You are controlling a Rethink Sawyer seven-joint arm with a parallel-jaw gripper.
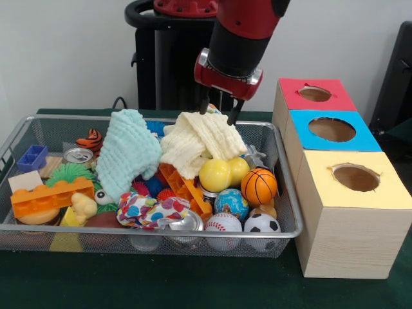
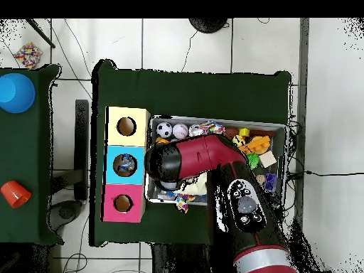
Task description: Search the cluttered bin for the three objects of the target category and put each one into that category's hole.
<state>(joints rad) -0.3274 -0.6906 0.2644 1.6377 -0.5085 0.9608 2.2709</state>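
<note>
The wire mesh bin [image 1: 285,174] is full of mixed toys. My gripper [image 1: 218,112] hangs open over its far right part, fingertips [image 1: 234,118] just at the top of a cream yellow cloth [image 1: 196,143]. A mint cloth [image 1: 129,153] lies to its left and a heart-patterned cloth [image 1: 149,209] lies near the front. Three boxes stand to the right, with a hole in a red top [image 1: 315,94], a blue top [image 1: 331,129] and a yellow top [image 1: 355,177]. In the overhead view the arm [image 2: 192,160] hides the gripper and much of the bin [image 2: 284,129].
The bin also holds a basketball [image 1: 259,186], a baseball [image 1: 223,224], a soccer ball [image 1: 262,224], a globe ball [image 1: 231,202], yellow balls [image 1: 216,175], orange bricks [image 1: 49,196], cans [image 1: 78,155] and spiky balls. The boxes [image 2: 126,165] stand right against the bin.
</note>
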